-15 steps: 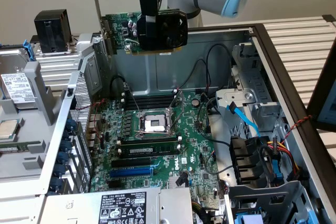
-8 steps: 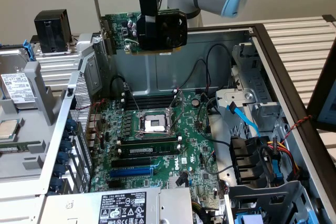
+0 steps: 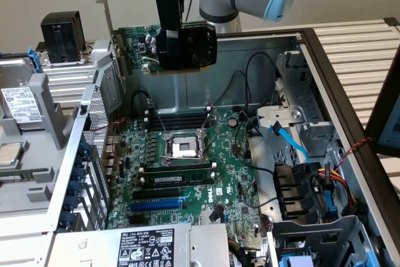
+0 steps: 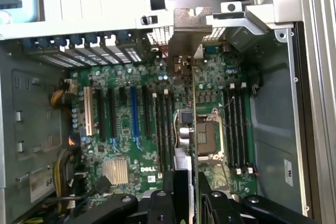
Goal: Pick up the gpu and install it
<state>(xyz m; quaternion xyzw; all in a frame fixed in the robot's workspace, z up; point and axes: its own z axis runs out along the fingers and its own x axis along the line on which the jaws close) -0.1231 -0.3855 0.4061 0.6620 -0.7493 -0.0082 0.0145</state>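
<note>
The gpu (image 3: 137,43), a green card with a black fan shroud (image 3: 197,45) and a silver end bracket (image 3: 105,14), hangs in the air above the open computer case, over the far part of the motherboard (image 3: 187,179). My gripper (image 3: 167,48) is shut on it from above. In the wrist view the gpu (image 4: 192,103) appears edge-on, with its bracket (image 4: 186,30) toward the case's rear slot wall. My gripper (image 4: 190,184) clamps the near edge there, one finger on each side. Below lie the motherboard (image 4: 123,129) and its expansion slots (image 4: 134,111).
The case's rear wall with blue slot clips (image 3: 78,173) stands at the exterior view's left. A drive cage (image 3: 300,123) and cables (image 3: 290,145) fill the exterior view's right. The power supply (image 3: 144,245) sits nearest the camera. A black cooler (image 3: 62,35) and a drive (image 3: 19,104) rest outside the case.
</note>
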